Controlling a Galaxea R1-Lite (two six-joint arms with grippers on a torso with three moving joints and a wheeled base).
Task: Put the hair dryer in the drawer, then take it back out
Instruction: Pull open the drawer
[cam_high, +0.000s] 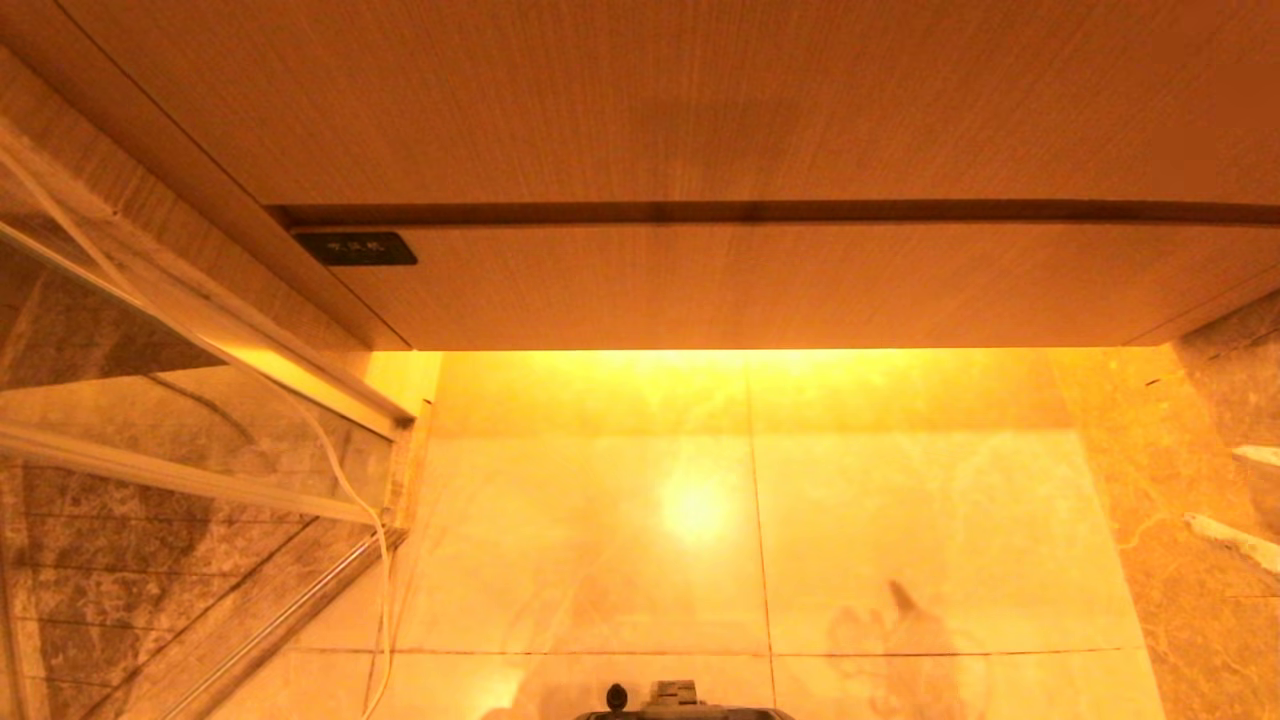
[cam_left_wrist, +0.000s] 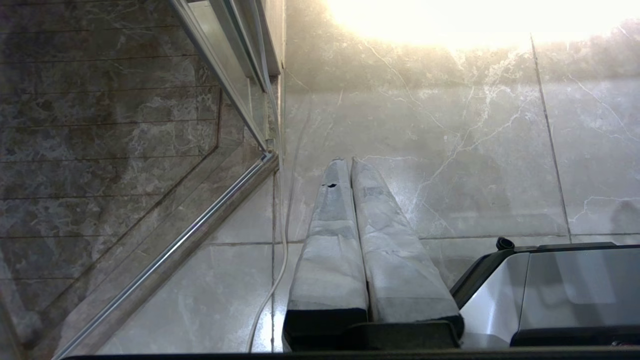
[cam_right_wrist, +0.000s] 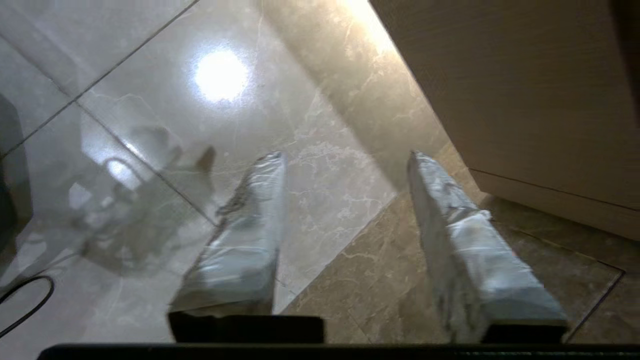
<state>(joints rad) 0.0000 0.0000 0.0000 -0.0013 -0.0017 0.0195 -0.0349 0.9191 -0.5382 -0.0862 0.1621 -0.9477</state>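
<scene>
The drawer (cam_high: 760, 285) stood closed, long axis crosswise; the right gripper (cam_right_wrist: 345, 200), fingers released and empty, hung nearer, cabinet alongside; left gripper (cam_left_wrist: 350, 167) clenched.

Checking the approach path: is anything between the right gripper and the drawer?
Nothing visible. The right gripper, jaws apart and empty, hangs over bare floor beside the wood cabinet. The drawer is shut; no hair dryer shows.

Wide, flat drawer (cam_high: 760, 285) of light wood with fine grain, pushed shut under a bigger plain wood panel. No handle on the front. Small dark label (cam_high: 356, 248) at its left end. Hangs above the shiny tiled floor. No hair dryer to be seen.
</scene>
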